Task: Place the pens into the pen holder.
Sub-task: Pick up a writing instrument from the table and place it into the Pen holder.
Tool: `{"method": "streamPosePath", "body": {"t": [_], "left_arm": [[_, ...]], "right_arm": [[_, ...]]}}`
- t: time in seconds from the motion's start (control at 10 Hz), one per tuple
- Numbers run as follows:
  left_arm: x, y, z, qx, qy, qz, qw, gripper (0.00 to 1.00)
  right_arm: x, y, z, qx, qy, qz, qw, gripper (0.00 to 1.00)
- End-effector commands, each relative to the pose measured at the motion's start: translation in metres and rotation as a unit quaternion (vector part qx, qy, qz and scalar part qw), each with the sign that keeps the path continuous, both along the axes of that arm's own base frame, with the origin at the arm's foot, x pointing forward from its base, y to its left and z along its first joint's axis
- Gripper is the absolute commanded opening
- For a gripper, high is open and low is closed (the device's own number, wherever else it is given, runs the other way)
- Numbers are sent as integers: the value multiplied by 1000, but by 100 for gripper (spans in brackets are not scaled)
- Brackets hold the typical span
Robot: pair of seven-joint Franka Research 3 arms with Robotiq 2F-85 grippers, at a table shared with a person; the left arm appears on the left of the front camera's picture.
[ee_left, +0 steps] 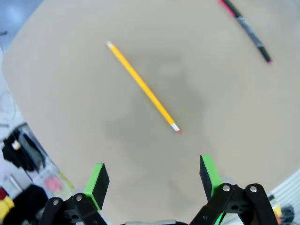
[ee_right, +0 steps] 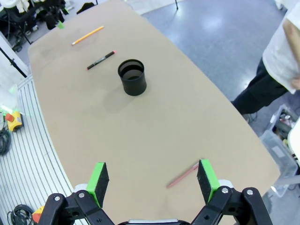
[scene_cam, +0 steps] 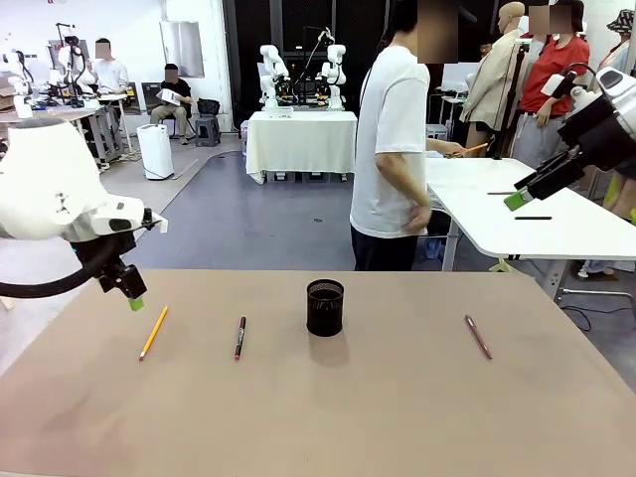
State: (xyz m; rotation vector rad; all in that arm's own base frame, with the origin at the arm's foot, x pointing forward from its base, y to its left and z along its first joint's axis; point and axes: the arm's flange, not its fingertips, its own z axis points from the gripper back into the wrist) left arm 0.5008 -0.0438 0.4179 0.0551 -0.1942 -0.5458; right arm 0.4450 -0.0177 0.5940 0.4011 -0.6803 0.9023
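Tan table point(scene_cam: 397, 417): one orange pencil point(scene_cam: 153, 332), one black pen with red ends, one red pen, one holder point(scene_cam: 325, 307).

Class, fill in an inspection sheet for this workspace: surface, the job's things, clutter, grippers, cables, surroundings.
Surface: tan table, carrying the job's things.
Job's things: pen holder upright near the middle, looks empty; yellow pencil and black pen with red ends lying to its left; dark red pen lying to its right.
Clutter: nothing seen.
Grippers: left gripper open, empty, above the table near the yellow pencil; right gripper open, empty, raised high at the right.
Cables: black hose under the left arm; floor cables beside the table.
Surroundings: person in a white shirt at the far side; white table behind.
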Motion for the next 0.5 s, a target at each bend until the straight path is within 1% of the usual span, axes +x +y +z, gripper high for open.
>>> {"method": "streamPosePath", "body": {"t": [0.0,0.2,0.3,0.4], "left_arm": [[27,-6,-18,40,4,79,996,100],[44,-4,-48,16,21,123,992,100],[55,-2,-66,19,18,150,988,100],[65,-3,-80,26,22,161,986,100]], "right_arm": [[2,0,1,15,-6,5,1000,100],[2,0,1,15,-6,5,1000,100],[2,0,1,15,-6,5,1000,100],[2,0,1,15,-6,5,1000,100]]}}
